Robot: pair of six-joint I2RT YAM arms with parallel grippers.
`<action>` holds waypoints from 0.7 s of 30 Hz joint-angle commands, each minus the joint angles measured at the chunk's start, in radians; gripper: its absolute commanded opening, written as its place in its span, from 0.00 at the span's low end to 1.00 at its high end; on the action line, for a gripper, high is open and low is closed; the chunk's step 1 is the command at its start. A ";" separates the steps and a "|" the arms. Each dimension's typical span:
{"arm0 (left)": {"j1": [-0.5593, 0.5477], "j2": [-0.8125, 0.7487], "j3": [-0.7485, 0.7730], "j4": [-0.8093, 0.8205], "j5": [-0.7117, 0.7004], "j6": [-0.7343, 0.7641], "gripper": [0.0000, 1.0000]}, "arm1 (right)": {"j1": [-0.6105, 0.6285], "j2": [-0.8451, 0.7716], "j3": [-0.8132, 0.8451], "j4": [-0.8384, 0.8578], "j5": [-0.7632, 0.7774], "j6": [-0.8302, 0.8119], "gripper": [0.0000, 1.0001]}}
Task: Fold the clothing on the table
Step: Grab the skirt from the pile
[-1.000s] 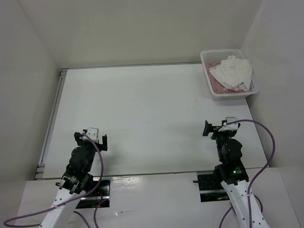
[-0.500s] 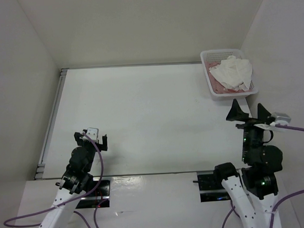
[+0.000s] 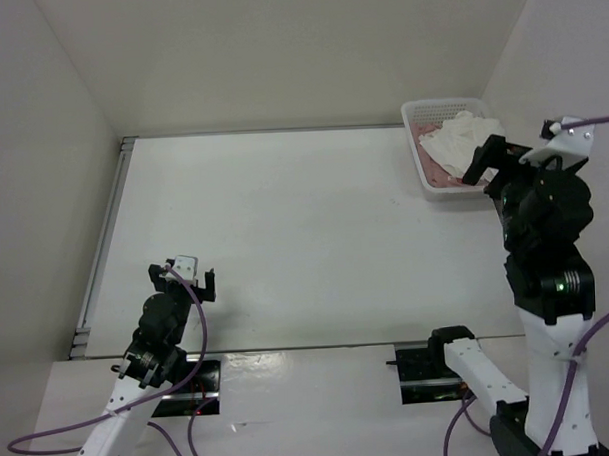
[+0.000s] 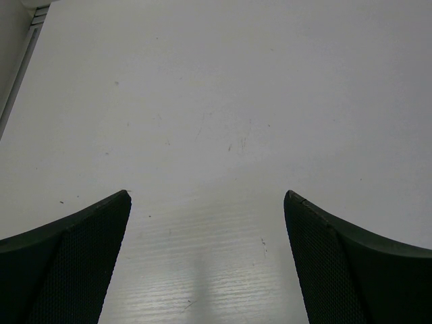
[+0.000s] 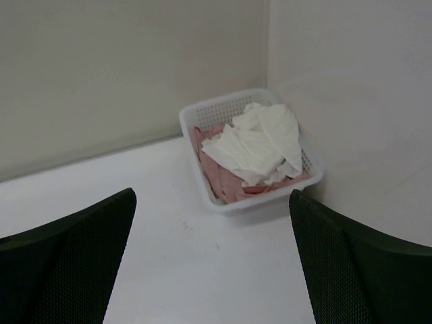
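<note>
The clothing [image 3: 464, 139] [image 5: 259, 140], white and crumpled, lies bunched in a white lattice basket [image 3: 414, 113] [image 5: 196, 113] at the table's [image 3: 284, 219] far right corner, on top of a pink garment [image 3: 441, 173] [image 5: 224, 179]. My right gripper [image 3: 499, 167] [image 5: 212, 196] is raised high on its upright arm, just short of the basket's near end. It is open and holds nothing. My left gripper [image 3: 189, 276] [image 4: 207, 196] is low over the near left of the table, also open with only bare tabletop [image 4: 236, 81] between its fingers.
White walls enclose the table on the left, back and right; the basket sits against the right wall [image 5: 351, 81]. A thin metal rail [image 3: 105, 235] runs along the table's left edge.
My right arm has swung up from low at the near right and reached toward the basket, its gripper staying open. The left arm has not moved.
</note>
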 commanded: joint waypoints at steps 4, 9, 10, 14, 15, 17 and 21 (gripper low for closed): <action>-0.002 -0.127 -0.036 0.022 -0.012 -0.021 1.00 | -0.094 0.313 0.299 -0.273 -0.118 -0.167 0.98; -0.002 -0.127 -0.036 0.022 -0.012 -0.021 1.00 | -0.119 0.251 0.083 -0.037 -0.175 -0.089 0.98; -0.002 -0.127 -0.036 0.022 -0.012 -0.021 1.00 | -0.119 0.216 0.034 -0.005 -0.204 -0.089 0.98; -0.002 -0.127 -0.036 0.022 -0.012 -0.021 1.00 | -0.119 0.264 -0.017 -0.026 -0.305 -0.063 0.98; -0.002 -0.127 -0.036 0.022 -0.012 -0.021 1.00 | -0.144 0.280 -0.017 -0.026 -0.331 -0.046 0.98; -0.002 -0.127 -0.036 0.022 -0.012 -0.021 1.00 | -0.166 0.318 -0.066 -0.006 -0.414 -0.028 0.98; -0.002 -0.127 -0.036 0.022 -0.012 -0.021 1.00 | -0.177 0.459 -0.042 -0.051 -0.463 -0.020 0.98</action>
